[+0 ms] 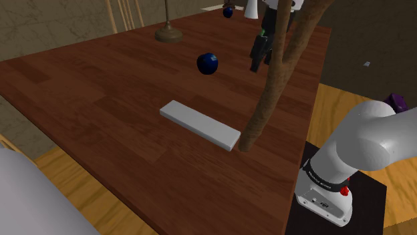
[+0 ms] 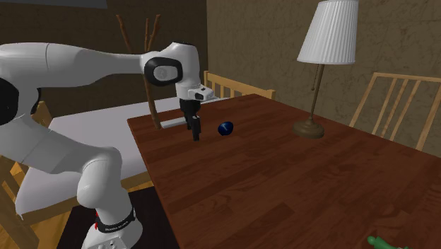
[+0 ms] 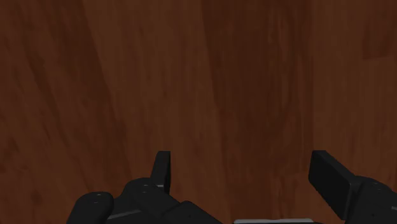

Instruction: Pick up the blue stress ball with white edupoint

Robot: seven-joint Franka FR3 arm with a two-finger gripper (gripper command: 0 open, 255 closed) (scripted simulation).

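Through the wrist camera I see my gripper (image 3: 245,178) with its two black fingers (image 3: 162,168) standing well apart and clasping nothing, with the brown wooden table (image 3: 191,76) beneath them. In the shoulder view, the nearest thing to the stand (image 1: 334,213) is a flat grey block (image 1: 199,124) lying on the table, and a brown branch (image 1: 267,100) rises from the wood right at the block's end. Beyond the block sits the dark blue ball (image 1: 208,63), resting on the table by itself. The hand hangs low over the wood to the ball's right in this view, near it but not touching. In the second exterior view the ball lies just right of the fingertips. Farther along the table stands a lamp (image 2: 319,78) with a white shade (image 2: 328,32), and wooden chairs (image 2: 396,106) stand at the far side.
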